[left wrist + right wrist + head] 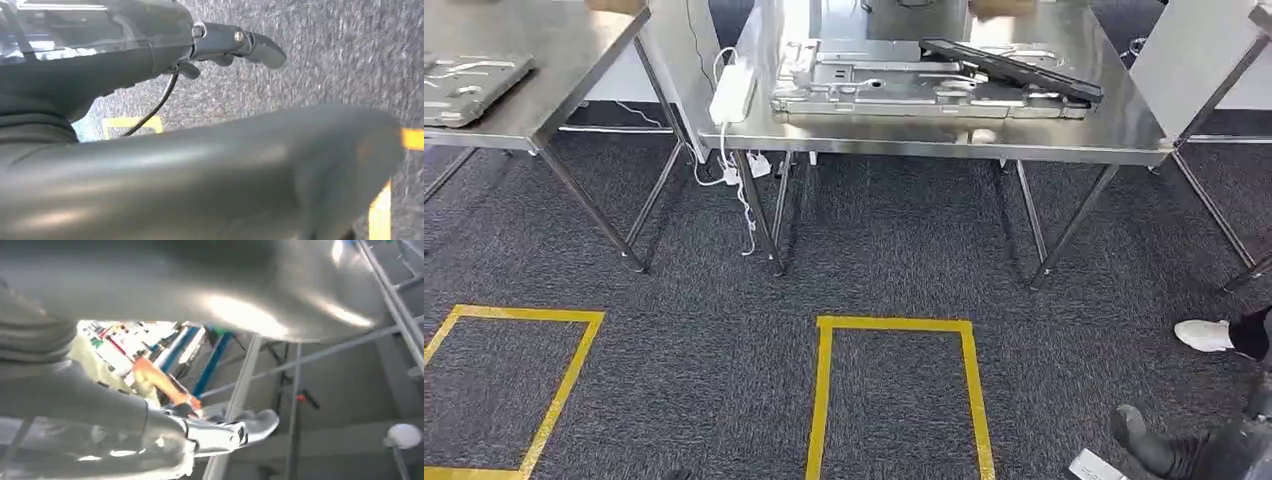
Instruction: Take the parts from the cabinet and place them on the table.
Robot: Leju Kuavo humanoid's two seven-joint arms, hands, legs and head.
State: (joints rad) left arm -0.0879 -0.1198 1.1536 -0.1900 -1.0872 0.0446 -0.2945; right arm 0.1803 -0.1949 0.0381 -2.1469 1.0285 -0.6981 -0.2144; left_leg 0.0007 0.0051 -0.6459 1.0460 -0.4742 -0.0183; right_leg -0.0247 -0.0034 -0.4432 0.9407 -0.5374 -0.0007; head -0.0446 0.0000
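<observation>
Ahead of both hands, across a stretch of dark carpet (724,380), stands a steel table (1064,135) on thin legs, with a second steel table (554,60) to its left. Two yellow tape squares (824,400) sit on the floor between the robot and the tables. A white power strip (732,92) lies on the near left corner of the middle table, its cord (742,205) hanging over the edge. At lower right a person's foot shows, in a white shoe (1204,334). On the middle table lies a stack of flat grey metal parts (904,90) with a black panel (1014,68) tilted across its right end; another metal part (469,88) lies on the left table. Left hand (235,47) hangs over the carpet with fingers out, nothing in it, well apart from the parts. Right hand (230,432) is seen against shelving and steel frame bars; fingers extended, nothing plainly in it, but blur means I cannot tell for sure. How far it is from the parts cannot be told.
</observation>
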